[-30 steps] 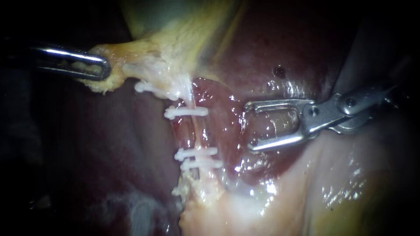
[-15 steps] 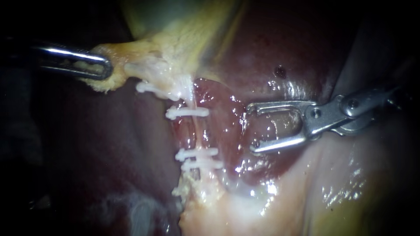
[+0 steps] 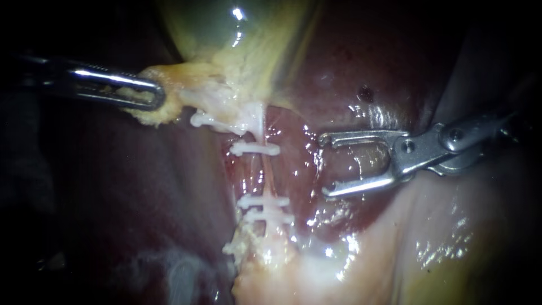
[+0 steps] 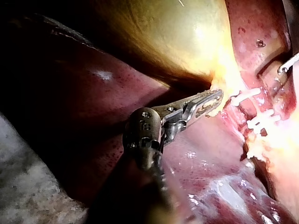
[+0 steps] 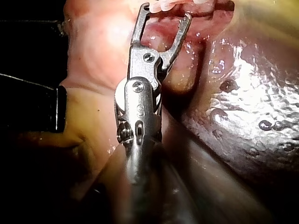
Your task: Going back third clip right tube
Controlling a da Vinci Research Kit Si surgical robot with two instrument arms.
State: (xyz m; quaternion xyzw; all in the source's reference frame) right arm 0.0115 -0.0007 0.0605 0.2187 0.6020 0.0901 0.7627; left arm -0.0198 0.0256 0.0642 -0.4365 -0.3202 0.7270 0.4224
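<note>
Two pincers: left pincer (image 3: 160,99) clamps gallbladder (image 3: 243,45), likely tensioning tube (image 3: 265,175); my right pincer (image 3: 324,165) gapes empty beside clips (image 3: 254,149), free to withdraw.

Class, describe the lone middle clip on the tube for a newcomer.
From the yellowish gallbladder, follow the pale tube downward. This white clip crosses it level and alone; the clip above slants, and the two below sit as a close pair.
</note>
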